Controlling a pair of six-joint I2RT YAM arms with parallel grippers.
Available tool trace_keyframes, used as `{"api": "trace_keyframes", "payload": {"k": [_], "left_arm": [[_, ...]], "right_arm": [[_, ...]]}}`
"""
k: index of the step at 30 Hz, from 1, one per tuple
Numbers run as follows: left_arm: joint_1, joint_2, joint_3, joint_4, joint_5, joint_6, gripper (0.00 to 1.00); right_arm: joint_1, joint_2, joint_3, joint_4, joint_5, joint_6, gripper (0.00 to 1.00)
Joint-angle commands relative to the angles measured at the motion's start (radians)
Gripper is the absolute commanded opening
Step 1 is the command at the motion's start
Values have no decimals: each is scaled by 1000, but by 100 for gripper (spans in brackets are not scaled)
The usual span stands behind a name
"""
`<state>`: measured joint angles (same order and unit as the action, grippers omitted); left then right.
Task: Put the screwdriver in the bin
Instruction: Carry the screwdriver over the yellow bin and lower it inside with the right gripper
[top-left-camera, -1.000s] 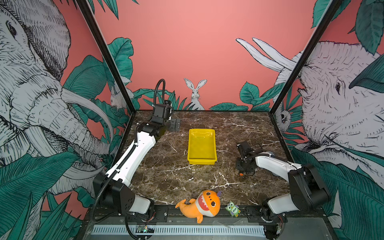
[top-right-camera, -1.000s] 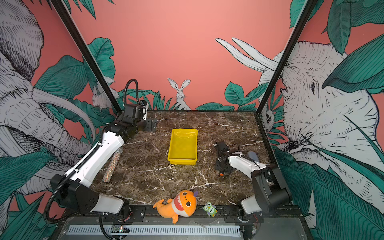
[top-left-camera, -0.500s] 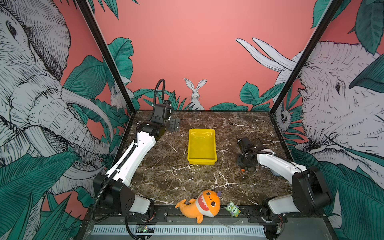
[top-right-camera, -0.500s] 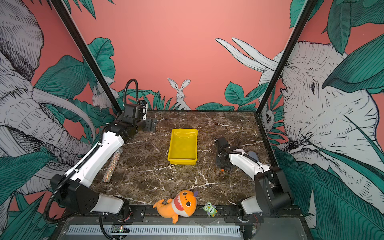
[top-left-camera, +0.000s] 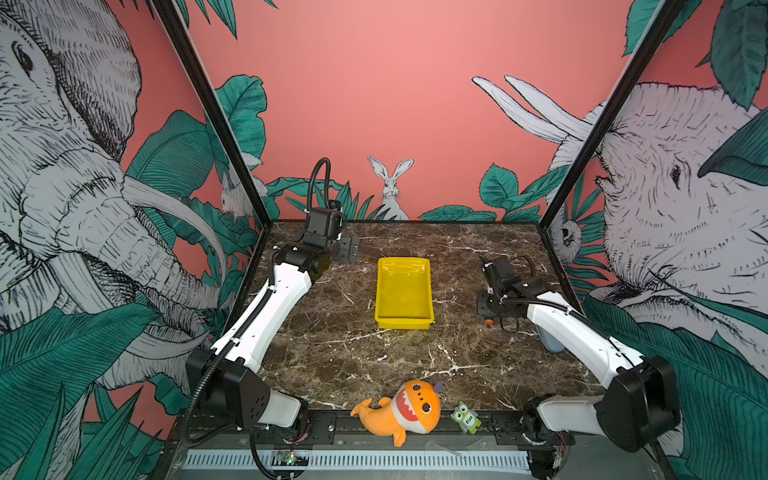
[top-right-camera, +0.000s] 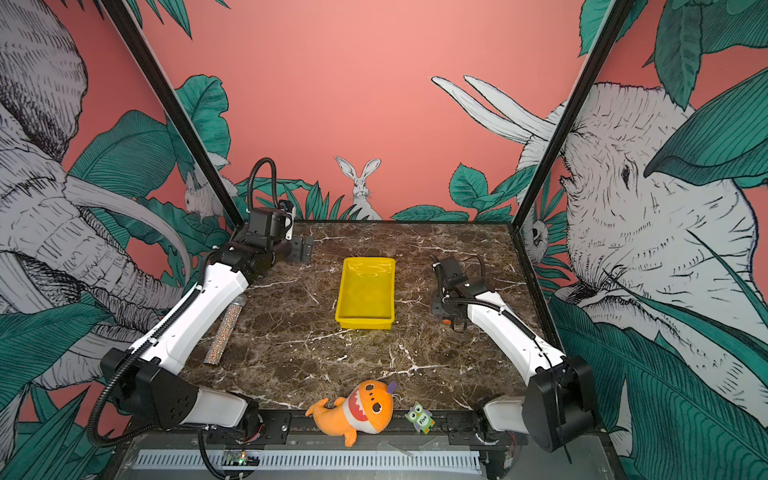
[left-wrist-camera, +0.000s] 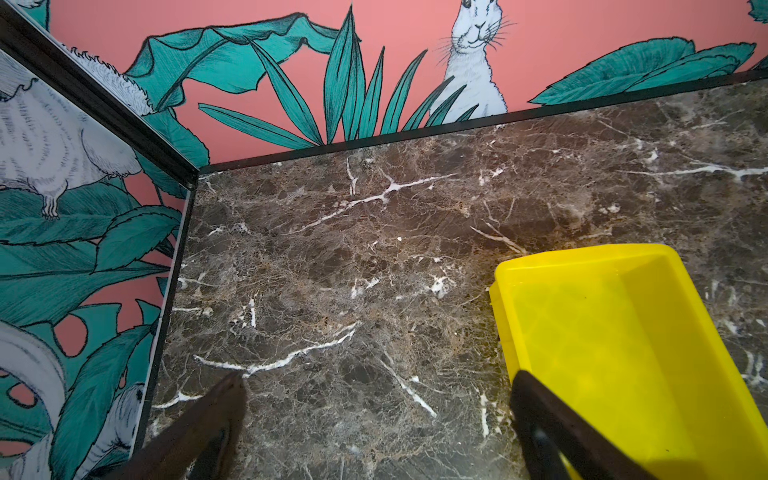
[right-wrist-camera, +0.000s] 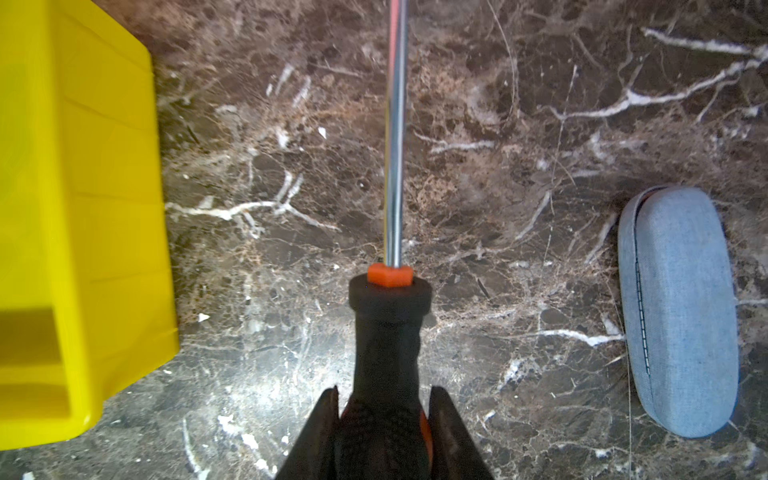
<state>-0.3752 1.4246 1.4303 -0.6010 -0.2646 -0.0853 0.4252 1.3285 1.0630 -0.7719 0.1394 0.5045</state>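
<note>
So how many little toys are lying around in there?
2. An orange shark plush lies on the front rail, and a small green owl stands just right of it. Others may be hidden from view.

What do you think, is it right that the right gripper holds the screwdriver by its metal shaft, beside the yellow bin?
Not quite. The right wrist view shows the right gripper holding the screwdriver by its black handle, not its metal shaft, which juts out free. It is beside the yellow bin, as you said.
</note>
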Motion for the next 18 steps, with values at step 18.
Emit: {"api": "trace_keyframes", "payload": {"k": [18], "left_arm": [[2,-148,-68,-157,338,-23,100]], "right_arm": [[317,410,522,-8,-4,-63,0]]}}
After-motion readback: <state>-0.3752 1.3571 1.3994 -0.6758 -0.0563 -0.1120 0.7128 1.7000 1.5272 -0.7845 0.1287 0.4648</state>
